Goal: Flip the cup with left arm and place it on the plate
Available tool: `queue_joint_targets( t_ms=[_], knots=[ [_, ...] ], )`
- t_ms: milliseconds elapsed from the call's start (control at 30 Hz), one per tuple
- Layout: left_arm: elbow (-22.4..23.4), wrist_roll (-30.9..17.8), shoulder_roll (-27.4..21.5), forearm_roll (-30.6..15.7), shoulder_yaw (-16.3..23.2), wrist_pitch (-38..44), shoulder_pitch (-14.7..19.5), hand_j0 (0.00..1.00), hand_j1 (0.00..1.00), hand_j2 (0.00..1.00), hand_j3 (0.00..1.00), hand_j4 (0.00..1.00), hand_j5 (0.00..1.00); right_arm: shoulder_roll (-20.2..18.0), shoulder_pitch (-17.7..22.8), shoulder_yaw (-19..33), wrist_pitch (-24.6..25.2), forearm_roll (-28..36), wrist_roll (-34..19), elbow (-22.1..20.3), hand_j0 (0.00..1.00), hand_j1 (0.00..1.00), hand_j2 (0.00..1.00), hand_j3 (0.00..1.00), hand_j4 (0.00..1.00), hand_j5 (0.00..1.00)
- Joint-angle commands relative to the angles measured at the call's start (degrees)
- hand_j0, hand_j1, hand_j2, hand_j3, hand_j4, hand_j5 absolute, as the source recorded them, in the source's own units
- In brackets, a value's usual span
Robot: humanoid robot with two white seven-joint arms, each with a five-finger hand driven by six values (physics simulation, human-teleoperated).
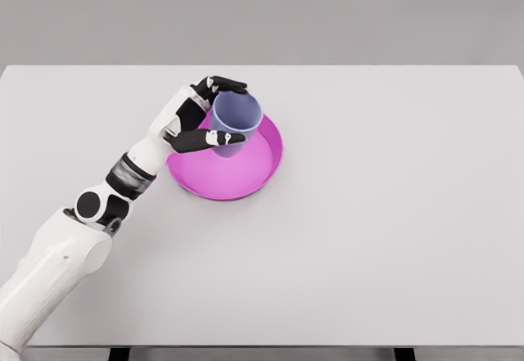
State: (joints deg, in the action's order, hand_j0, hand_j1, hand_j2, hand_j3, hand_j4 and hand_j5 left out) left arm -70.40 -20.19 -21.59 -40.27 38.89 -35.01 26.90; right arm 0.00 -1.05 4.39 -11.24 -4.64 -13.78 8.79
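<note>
left arm (61, 254) enters low-left | left hand (201, 119) clamped round cup (236, 119), mouth up, over plate (254, 173) | I'd lower straight, keep level, release after base seats.

Sim test scene — plain white table (393, 238), blank grey backdrop (262, 13) — no furnishings.
</note>
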Motion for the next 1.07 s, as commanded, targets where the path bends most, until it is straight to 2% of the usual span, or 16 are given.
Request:
queue_joint_targets(
  t_ms=[0,167,267,333,467,500,567,633,700,767,800,867,967,1033],
  knots=[
    [-0.71,0.07,-0.29,-0.25,-0.04,0.01,0.00,0.84,0.84,0.84,0.84,0.84,0.84,0.00,0.00,0.01,-0.01,-0.02,-0.02,0.00,1.00,1.00,1.00,1.00,1.00,1.00],
    [-1.67,0.24,-0.56,-0.25,-0.04,0.01,-0.26,0.88,0.88,0.88,0.88,0.88,0.88,0.00,0.00,0.01,0.08,-0.02,-0.02,0.00,1.00,1.00,1.00,1.00,1.00,1.00],
    [-2.20,1.12,-0.73,-0.25,-0.04,0.01,-0.35,0.96,0.96,0.96,0.96,0.96,0.96,0.00,0.00,0.01,-0.01,-0.02,-0.02,0.00,1.00,1.00,1.00,1.00,1.00,1.00],
    [-2.20,1.21,-2.75,-0.25,-0.04,0.01,-0.26,1.00,1.00,1.00,1.00,1.00,1.00,0.00,0.00,0.01,-0.01,-0.02,-0.02,0.00,1.00,1.00,1.00,1.00,1.00,1.00],
    [-4.22,1.21,-3.37,-0.34,-0.12,0.01,-0.44,1.00,1.00,1.00,1.00,1.00,1.00,0.00,0.00,0.01,-0.01,-0.02,-0.02,0.00,1.00,1.00,1.00,1.00,1.00,1.00],
    [-5.89,1.12,-4.33,-0.52,-0.21,0.01,-0.44,1.00,1.00,1.00,1.00,1.00,1.00,0.00,0.00,0.01,-0.01,-0.02,-0.02,0.00,1.00,1.00,1.00,1.00,1.00,1.00],
    [-11.69,1.12,-8.20,-2.88,-0.65,0.01,-0.35,1.00,1.00,1.00,1.00,1.00,1.00,0.00,0.00,0.01,-0.01,-0.02,-0.02,0.00,1.00,1.00,1.00,1.00,1.00,1.00],
    [-16.43,1.12,-13.74,-8.77,-0.48,0.01,0.09,1.00,1.00,1.00,1.00,1.00,1.00,0.00,0.00,0.01,-0.01,-0.02,-0.02,0.00,1.00,1.00,1.00,1.00,1.00,1.00],
    [-19.86,0.77,-17.78,-9.57,-0.21,0.01,0.09,1.00,1.00,1.00,1.00,1.00,1.00,0.00,0.00,0.01,-0.01,-0.02,-0.02,0.00,1.00,1.00,1.00,1.00,1.00,1.00],
    [-22.50,0.59,-26.30,-8.52,0.14,2.31,-0.26,1.00,1.00,1.00,1.00,1.00,1.00,0.00,0.00,0.01,-0.01,-0.02,-0.02,0.00,1.00,1.00,1.00,1.00,1.00,1.00],
    [-24.26,0.42,-30.87,-5.54,1.72,4.51,-0.27,1.00,1.00,1.00,1.00,1.00,1.00,0.00,0.00,0.01,-0.01,-0.02,-0.02,0.00,1.00,1.00,1.00,1.00,1.00,1.00],
    [-24.44,-0.72,-36.06,1.41,1.98,4.78,-0.44,1.00,1.00,1.00,1.00,1.00,1.00,0.00,0.00,0.01,-0.01,-0.02,-0.02,0.00,1.00,1.00,1.00,1.00,1.00,1.00],
    [-23.91,-5.03,-39.67,2.91,1.46,4.34,-1.40,1.00,1.00,1.00,1.00,1.00,1.00,0.00,0.00,0.01,0.08,-0.02,-0.02,0.00,1.00,1.00,1.00,1.00,1.00,1.00],
    [-23.30,-5.21,-40.02,2.91,1.19,3.99,-2.11,1.00,1.00,1.00,1.00,1.00,1.00,0.00,0.00,0.01,0.08,-0.02,-0.02,0.00,1.00,1.00,1.00,1.00,1.00,1.00]
  ],
)
